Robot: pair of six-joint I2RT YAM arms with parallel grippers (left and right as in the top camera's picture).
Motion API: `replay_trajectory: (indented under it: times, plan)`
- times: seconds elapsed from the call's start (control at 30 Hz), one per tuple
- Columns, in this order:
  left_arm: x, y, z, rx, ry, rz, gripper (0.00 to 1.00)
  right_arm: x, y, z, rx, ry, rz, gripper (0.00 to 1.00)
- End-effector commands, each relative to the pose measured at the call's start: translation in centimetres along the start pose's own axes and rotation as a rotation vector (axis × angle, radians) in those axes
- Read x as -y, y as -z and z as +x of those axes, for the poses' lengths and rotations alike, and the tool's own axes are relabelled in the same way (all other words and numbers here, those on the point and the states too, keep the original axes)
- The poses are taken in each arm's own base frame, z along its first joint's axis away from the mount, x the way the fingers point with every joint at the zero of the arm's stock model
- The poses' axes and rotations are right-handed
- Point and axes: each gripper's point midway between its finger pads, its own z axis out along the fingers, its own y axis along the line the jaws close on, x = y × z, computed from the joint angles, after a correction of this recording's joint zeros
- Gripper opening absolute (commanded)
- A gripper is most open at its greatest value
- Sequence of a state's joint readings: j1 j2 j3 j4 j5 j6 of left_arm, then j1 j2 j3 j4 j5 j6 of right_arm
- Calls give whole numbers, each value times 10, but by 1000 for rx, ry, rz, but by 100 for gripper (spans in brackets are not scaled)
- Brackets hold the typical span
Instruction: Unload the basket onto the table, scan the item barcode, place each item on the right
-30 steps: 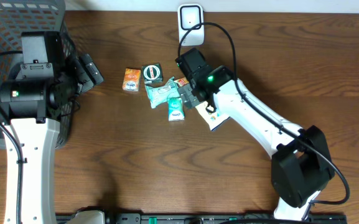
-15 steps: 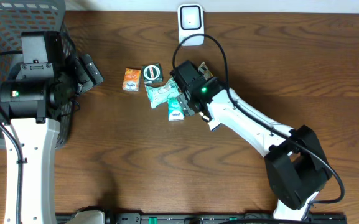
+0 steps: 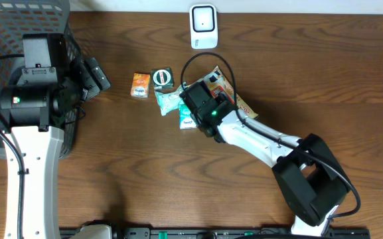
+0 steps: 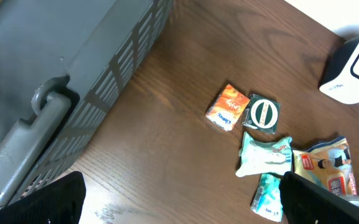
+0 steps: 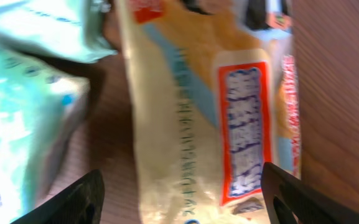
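The item under my right gripper [image 3: 203,111] is a yellow snack packet [image 3: 227,87] with a red and blue label [image 5: 244,124], lying flat among the other packets. In the right wrist view the gripper [image 5: 182,202] straddles the packet [image 5: 191,118], jaws apart with a fingertip [image 5: 73,202] on each side and a gap on the left. The white scanner [image 3: 204,26] stands at the table's far edge. My left gripper [image 3: 98,74] hangs open beside the basket, nothing between its fingers [image 4: 48,202].
A grey mesh basket [image 3: 18,26] fills the far left. An orange packet [image 3: 140,85], a green round-label box [image 3: 162,79], a mint pouch [image 3: 170,99] and a teal packet [image 3: 187,118] lie left of the snack packet, the teal one close to the right gripper.
The right arm has swung left and toward me, uncovering the packet's far end, and its jaws have narrowed around the packet. The left arm has not moved.
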State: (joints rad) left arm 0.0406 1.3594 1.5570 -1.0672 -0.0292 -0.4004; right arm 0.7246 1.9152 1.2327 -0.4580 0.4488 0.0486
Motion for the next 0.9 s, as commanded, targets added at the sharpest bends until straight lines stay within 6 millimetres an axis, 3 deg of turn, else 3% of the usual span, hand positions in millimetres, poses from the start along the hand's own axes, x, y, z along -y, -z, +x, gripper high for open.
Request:
replay_trajectory:
  times: [0.0,0.13,0.5,0.7,0.87]
  plan:
    - [-3,2,-1,7,13,-6,98,-2,1,-1,23,71,42,72]
    - [-3,2,-1,7,13,-6,98,4,1,-6,43,62,87,65]
    - [-3,2,-1,7,13,-6,98,-13,-37,16,-26,155,101,68]
    - [-3,2,-1,7,13,-6,98,3,-46,22,-46,167,223,62]
    - [-3,2,-1,7,13,-6,98,5,-70,39,-100,174,232,61]
